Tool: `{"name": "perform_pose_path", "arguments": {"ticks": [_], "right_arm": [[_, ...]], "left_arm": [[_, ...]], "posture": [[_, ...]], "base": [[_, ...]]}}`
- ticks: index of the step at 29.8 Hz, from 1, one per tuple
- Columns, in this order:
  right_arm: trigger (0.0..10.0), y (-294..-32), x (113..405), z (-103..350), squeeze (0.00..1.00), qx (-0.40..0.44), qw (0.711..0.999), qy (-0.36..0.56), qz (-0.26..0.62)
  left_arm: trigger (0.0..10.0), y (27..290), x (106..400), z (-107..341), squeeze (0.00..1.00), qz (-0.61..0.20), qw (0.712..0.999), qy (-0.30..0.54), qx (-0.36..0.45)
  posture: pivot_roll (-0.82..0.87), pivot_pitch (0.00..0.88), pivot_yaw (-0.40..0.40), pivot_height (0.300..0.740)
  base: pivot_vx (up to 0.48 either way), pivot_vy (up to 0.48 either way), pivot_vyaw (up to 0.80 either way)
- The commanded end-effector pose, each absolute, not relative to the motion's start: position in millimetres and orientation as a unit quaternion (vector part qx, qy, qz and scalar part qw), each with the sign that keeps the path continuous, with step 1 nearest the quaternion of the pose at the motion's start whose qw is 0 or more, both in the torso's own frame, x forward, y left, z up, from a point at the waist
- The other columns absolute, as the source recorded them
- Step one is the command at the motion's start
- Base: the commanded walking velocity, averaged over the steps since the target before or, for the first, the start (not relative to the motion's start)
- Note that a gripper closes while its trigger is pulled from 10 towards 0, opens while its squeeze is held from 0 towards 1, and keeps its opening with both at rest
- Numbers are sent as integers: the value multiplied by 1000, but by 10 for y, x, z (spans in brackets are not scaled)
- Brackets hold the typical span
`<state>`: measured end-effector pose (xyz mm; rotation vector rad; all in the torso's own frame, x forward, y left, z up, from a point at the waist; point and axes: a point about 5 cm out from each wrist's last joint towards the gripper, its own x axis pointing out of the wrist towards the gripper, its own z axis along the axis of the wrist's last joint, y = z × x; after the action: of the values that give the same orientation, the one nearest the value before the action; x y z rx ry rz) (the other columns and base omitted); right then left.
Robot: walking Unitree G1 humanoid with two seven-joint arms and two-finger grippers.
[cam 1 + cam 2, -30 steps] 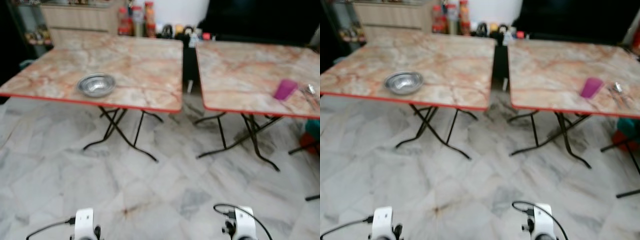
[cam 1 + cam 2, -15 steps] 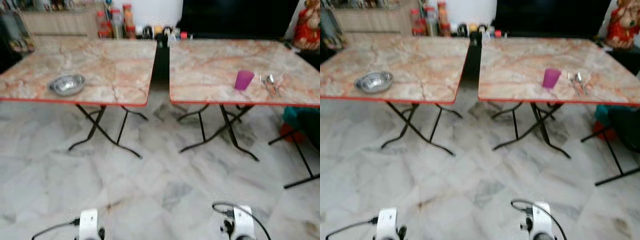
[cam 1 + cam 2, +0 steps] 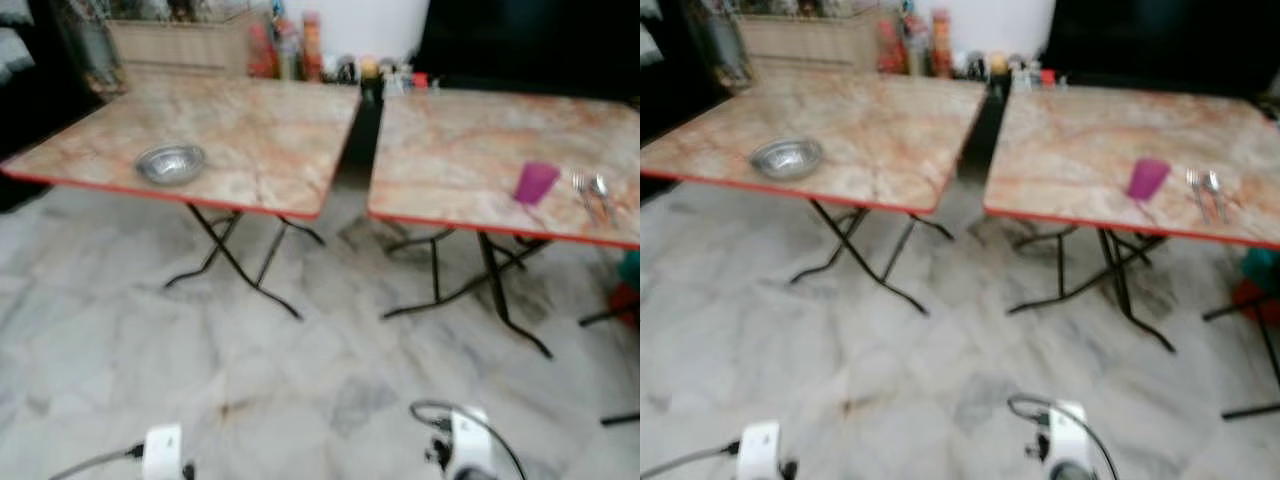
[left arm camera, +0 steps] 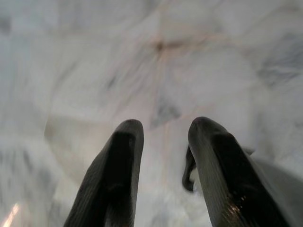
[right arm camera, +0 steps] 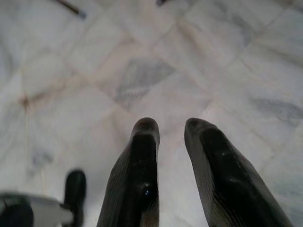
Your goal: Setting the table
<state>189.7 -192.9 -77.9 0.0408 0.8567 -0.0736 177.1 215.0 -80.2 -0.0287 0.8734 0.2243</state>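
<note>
Ahead, bowl (image 3: 170,163) on L table (image 3: 270,130); cup (image 3: 536,182) on R table (image 3: 460,150).

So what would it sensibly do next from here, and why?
Probably walk forward toward the tables. The metal bowl sits on the left table, the purple cup and cutlery on the right table, all across open floor. The left gripper and right gripper hang open and empty, pointing at the floor.

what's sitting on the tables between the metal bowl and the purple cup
Nothing: between the metal bowl and the purple cup the eye views show bare marble tabletop and the dark gap separating the tables.
</note>
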Motion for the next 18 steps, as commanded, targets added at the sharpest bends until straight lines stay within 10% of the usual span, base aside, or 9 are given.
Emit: {"name": "perform_pose_path", "arguments": {"ticks": [1,18], "right_arm": [[10000,-2045,1793,-814,0,14,902,429,-52],[10000,-2054,1760,-830,0,19,898,435,-57]], "left_arm": [[10000,2072,1799,-806,0,99,901,422,-20],[10000,2062,1767,-823,0,91,899,429,-15]], "posture": [[61,0,-23,728],[57,0,-13,728]], "base": [[398,0,0],[397,0,0]]}}
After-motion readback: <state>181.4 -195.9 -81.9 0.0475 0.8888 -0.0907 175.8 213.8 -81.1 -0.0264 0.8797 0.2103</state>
